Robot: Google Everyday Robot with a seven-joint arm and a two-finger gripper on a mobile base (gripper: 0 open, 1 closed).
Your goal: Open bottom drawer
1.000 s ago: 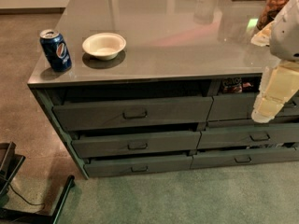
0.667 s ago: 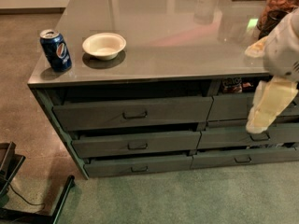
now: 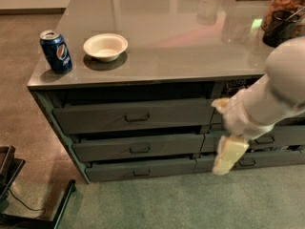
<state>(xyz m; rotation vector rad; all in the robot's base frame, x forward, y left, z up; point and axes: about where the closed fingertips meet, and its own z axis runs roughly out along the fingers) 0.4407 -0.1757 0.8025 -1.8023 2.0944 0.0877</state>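
The bottom drawer (image 3: pixel 143 169) is the slimmest grey-green front at the foot of the left stack, with a small dark handle (image 3: pixel 141 172) at its centre. Two taller drawer fronts (image 3: pixel 136 116) (image 3: pixel 138 147) sit above it, each slightly ajar. My gripper (image 3: pixel 228 155) is cream-coloured and hangs down on a white arm (image 3: pixel 271 97) coming in from the right. It is in front of the seam between the two stacks, to the right of the bottom drawer's handle and a little above it, not touching it.
The neighbouring stack's shallow drawer (image 3: pixel 259 159) lies behind and right of the gripper. On the countertop (image 3: pixel 181 46) stand a Pepsi can (image 3: pixel 56 51), a white bowl (image 3: pixel 105 46) and a dark jar (image 3: pixel 285 14). A black frame (image 3: pixel 19 194) stands on the floor at lower left.
The arm and gripper have moved left and downward, from in front of the right stack's upper drawers to the seam between stacks at lower-drawer height. The drawers have not moved.
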